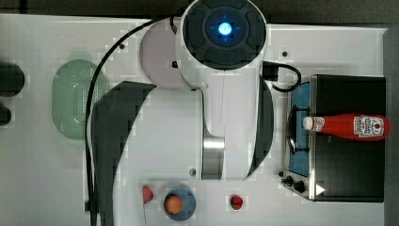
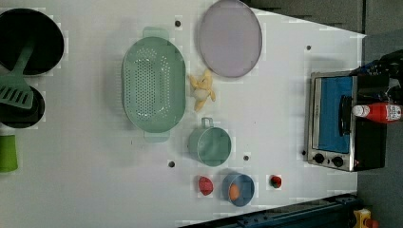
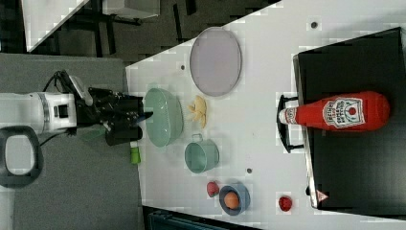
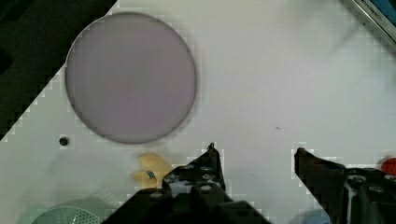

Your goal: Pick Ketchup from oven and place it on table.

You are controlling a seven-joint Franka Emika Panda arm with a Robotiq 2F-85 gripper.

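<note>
The ketchup is a red squeeze bottle with a white cap, lying on its side on the black top of the oven. Its cap pokes out over the oven's blue glass door. It appears again in the left view and the right view. My gripper is open, nothing between its black fingers, over bare white table. In the right view the gripper sits far from the oven, by the green colander. A corner of the oven shows in the wrist view.
On the table are a lilac plate, a green colander, a yellow soft toy, a green cup, a blue bowl with an orange ball and two small red toys. Black pans stand at the left view's left.
</note>
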